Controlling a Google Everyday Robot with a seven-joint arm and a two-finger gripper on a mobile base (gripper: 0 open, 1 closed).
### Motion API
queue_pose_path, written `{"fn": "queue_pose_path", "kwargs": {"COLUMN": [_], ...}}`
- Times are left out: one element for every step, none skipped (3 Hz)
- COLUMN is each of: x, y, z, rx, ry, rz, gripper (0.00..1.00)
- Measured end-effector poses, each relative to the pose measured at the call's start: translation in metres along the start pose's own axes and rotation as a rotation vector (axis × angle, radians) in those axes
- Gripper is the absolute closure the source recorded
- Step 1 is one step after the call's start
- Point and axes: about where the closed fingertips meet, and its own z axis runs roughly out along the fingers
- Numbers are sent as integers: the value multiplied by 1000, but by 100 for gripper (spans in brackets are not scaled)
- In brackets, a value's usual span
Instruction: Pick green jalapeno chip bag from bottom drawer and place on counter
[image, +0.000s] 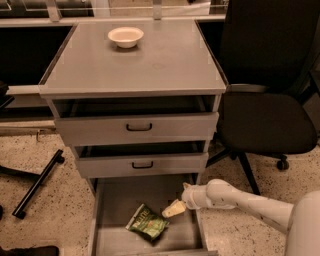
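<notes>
The green jalapeno chip bag (147, 222) lies flat on the floor of the open bottom drawer (112, 200), near its front middle. My gripper (173, 209) reaches in from the right on a white arm and hovers inside the drawer, just right of and slightly above the bag, apart from it. The counter (165, 65) is the grey top of the cabinet, above the two upper drawers.
A cream bowl (125, 36) stands at the back of the counter. The two upper drawers (137, 127) are pulled slightly out. A black office chair (267, 110) stands right of the cabinet. A black chair leg (37, 182) lies on the floor at left.
</notes>
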Motion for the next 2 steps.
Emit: {"fn": "queue_pose_path", "kwargs": {"x": [0,20], "y": [0,7], "z": [0,32], "rx": [0,-25], "ry": [0,2], "rz": [0,9], "gripper": [0,0]}}
